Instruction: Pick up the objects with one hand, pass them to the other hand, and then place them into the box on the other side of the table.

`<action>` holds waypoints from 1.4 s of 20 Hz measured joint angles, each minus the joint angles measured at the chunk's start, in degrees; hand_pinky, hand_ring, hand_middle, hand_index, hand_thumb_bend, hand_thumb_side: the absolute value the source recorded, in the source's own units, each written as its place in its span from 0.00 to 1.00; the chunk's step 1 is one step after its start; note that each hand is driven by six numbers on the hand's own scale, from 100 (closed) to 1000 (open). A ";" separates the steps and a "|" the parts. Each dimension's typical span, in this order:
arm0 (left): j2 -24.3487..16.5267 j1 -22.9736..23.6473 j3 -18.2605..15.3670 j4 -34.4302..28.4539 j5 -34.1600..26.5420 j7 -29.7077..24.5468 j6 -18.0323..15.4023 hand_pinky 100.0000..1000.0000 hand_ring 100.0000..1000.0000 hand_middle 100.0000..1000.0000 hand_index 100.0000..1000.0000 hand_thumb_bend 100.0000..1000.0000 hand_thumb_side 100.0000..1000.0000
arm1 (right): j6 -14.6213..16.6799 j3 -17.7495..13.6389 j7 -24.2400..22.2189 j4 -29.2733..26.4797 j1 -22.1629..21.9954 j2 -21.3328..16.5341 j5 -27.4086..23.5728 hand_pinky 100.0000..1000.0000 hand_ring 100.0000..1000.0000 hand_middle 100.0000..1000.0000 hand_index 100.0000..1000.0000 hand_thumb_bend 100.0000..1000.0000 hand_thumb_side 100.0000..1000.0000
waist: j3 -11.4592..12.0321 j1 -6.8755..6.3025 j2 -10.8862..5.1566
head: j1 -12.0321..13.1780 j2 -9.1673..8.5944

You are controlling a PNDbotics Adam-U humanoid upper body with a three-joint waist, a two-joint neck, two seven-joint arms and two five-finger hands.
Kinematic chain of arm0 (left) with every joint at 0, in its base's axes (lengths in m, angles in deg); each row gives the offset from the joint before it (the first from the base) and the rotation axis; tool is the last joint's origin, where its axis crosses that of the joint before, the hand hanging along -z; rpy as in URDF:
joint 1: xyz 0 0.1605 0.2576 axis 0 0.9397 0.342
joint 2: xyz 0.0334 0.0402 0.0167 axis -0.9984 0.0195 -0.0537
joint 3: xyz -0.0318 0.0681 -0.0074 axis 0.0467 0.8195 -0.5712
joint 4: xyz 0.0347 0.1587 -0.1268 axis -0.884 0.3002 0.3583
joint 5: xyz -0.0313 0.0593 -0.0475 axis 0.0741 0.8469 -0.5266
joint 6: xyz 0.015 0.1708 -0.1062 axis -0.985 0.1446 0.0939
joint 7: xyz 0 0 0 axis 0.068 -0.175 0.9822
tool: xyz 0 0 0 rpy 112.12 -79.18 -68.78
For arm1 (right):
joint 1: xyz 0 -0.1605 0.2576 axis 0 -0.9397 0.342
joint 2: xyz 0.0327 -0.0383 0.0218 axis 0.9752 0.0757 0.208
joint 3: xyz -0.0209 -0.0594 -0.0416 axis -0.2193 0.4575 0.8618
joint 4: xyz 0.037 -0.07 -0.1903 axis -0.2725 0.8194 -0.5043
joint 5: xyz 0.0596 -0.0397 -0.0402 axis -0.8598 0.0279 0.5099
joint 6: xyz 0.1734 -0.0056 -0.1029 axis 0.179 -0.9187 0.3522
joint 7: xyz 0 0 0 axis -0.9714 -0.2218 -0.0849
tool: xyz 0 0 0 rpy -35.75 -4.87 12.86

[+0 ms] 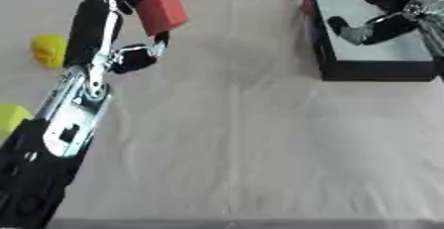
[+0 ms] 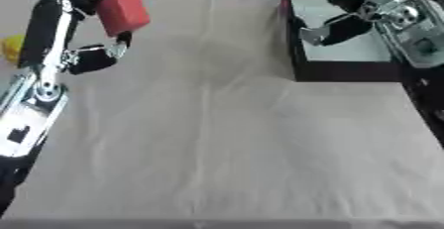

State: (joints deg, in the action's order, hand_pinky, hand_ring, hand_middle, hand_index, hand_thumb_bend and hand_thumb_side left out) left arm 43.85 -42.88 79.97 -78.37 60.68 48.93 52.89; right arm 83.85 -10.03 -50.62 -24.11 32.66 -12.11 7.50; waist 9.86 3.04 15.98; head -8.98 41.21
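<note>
A red block (image 1: 162,11) is held above the table at the upper left, pinched between the fingers and thumb of my left hand (image 1: 102,29). My right hand (image 1: 374,26) hangs over the black box (image 1: 377,68) at the upper right, whose inside is white; its fingers are curled and hold nothing that I can see. A yellow object (image 1: 49,50) lies on the cloth left of my left arm. Another yellow object (image 1: 12,116) shows at the left edge, partly behind the forearm.
A cream cloth (image 1: 251,139) covers the table, with a crease down its middle. The box stands against the right edge. My left forearm (image 1: 61,124) crosses the lower left corner.
</note>
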 measured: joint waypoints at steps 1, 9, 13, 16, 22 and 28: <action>0.36 -0.15 0.05 0.00 0.14 -0.04 -0.21 0.55 0.54 0.50 0.40 0.00 0.00 | -0.06 0.19 -0.06 0.07 0.15 0.04 0.00 1.00 1.00 1.00 1.00 0.00 0.04 | 0.16 0.02 0.01 | -0.34 0.00; 2.79 -0.41 1.15 0.37 0.29 0.15 -1.49 0.54 0.53 0.50 0.39 0.00 0.00 | -0.49 0.65 -0.49 0.47 1.72 0.57 0.00 1.00 1.00 1.00 1.00 0.00 0.03 | 1.67 -0.13 0.81 | -1.87 -1.13; 4.33 -0.79 1.47 0.74 0.29 0.52 -1.96 0.54 0.53 0.50 0.39 0.00 0.00 | -0.99 0.68 -1.00 0.64 2.57 1.14 0.01 1.00 1.00 1.00 1.00 0.00 0.00 | 3.09 -0.23 1.01 | -2.75 -2.05; 5.44 -0.99 1.77 1.04 0.29 0.82 -2.33 0.54 0.53 0.49 0.39 0.00 0.00 | -1.04 0.68 -1.05 0.82 2.98 1.34 0.23 1.00 1.00 1.00 0.99 0.00 0.00 | 3.97 -0.30 1.00 | -3.46 -2.09; 7.03 -1.31 1.80 1.52 0.29 1.51 -2.95 0.53 0.52 0.48 0.39 0.00 0.00 | -0.58 1.09 -0.58 1.38 3.35 1.38 1.01 1.00 1.00 1.00 0.99 0.00 0.00 | 5.27 -0.26 0.97 | -4.14 -2.06; 9.21 -1.40 2.13 2.01 0.85 2.68 -4.10 0.52 0.51 0.48 0.38 0.00 0.00 | -0.49 1.85 -0.50 1.49 3.57 2.17 0.95 1.00 1.00 1.00 1.00 0.00 0.00 | 6.08 0.26 0.95 | -5.42 -1.06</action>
State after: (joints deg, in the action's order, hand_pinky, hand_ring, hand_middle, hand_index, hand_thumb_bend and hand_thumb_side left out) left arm 53.06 -44.28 82.10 -76.36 61.53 51.61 48.79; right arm 83.36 -8.18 -51.11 -22.61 36.23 -9.94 8.45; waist 15.94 3.29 16.94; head -14.40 40.14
